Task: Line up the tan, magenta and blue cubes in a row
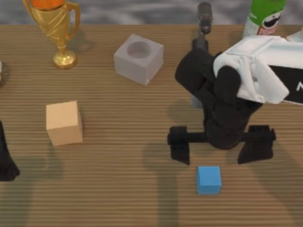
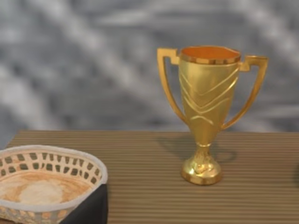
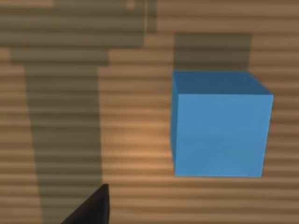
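Nearest the front edge sits the blue cube (image 1: pixel 209 179), small, matte and sharp-edged, alone on the ribbed wooden table (image 1: pixel 118 189). Just behind it hangs the right gripper (image 1: pixel 221 150), its two black fingers spread wide and holding nothing; the cube lies in front of the gap, not between them. The right wrist view looks straight down at that cube (image 3: pixel 219 133), off to one side of centre, with a dark finger tip (image 3: pixel 91 207) at the frame's edge.

My guess is the arm is setting up to pick the blue one. To do it well it should shift forward until the cube is centred between the fingers, come down square to the flat faces, and close low on the sides; such a small block could skid on the grooves if nudged by one finger first.

Farther left stands the tan cube (image 1: pixel 63 123), larger and plain. Behind are a grey block (image 1: pixel 138 58) with a round hole, a shiny gold trophy (image 1: pixel 57 28) and a green can (image 1: pixel 264 16). The magenta cube I cannot see. The left arm (image 1: pixel 5 161) is parked at the left edge.
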Controlling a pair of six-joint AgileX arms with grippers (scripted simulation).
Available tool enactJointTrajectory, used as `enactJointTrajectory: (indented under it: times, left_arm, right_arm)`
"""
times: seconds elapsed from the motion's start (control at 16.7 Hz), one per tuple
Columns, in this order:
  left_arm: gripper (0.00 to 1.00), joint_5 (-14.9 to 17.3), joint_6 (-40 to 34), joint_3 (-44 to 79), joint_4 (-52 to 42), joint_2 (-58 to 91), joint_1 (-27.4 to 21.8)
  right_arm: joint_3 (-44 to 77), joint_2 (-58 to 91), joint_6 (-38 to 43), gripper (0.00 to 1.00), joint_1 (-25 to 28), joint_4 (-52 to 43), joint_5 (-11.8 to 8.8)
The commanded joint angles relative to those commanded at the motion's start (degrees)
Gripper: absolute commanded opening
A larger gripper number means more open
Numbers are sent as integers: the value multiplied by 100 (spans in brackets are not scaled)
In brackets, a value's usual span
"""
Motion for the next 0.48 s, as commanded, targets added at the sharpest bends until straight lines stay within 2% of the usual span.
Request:
enactJointTrajectory:
  times: [0.24,0.48]
  left_arm:
    - [100,0,0,0,0,0,0]
    - [100,0,0,0,0,0,0]
  right_arm:
    - [223,170,-381,100,-116,-71,-7]
    - [808,647,-1668,100,-499,-283,-36]
